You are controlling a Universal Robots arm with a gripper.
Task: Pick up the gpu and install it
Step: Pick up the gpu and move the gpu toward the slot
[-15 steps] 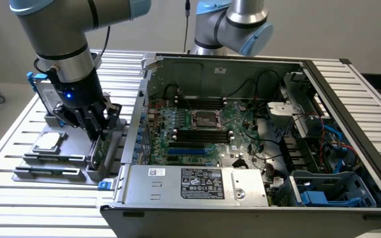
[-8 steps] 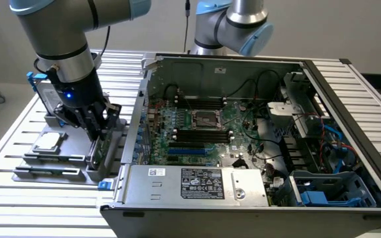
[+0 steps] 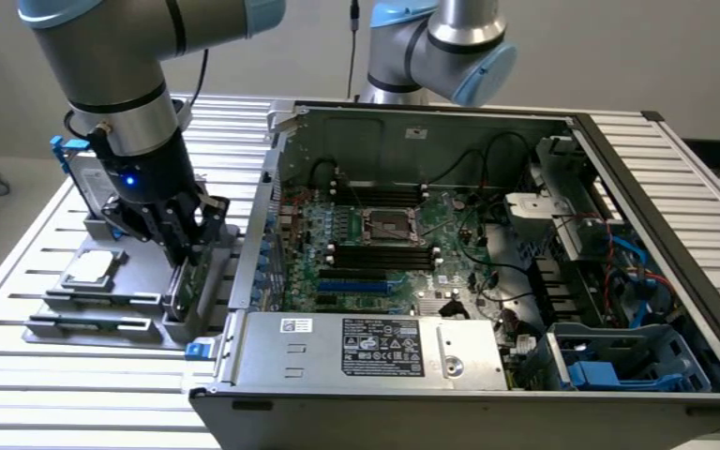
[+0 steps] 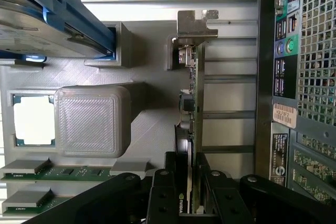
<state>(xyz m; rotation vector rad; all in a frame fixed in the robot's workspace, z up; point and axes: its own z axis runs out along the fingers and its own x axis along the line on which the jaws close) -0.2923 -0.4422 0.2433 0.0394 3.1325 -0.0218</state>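
gpu (image 4: 192,114) stands on edge in the grey tray (image 4: 152,129), right between my fingers, and my claw (image 4: 190,180) looks clenched on it, one finger on the black shroud face and the other on the green board face. Its long axis runs across my closing direction, flat along the tray, with the metal bracket (image 4: 195,24) at the end far from the claw. The open case (image 3: 460,120) sits just beside me on the green-face finger's side; the cpu (image 4: 33,119) and drive (image 4: 47,19) are off the shroud-face finger.
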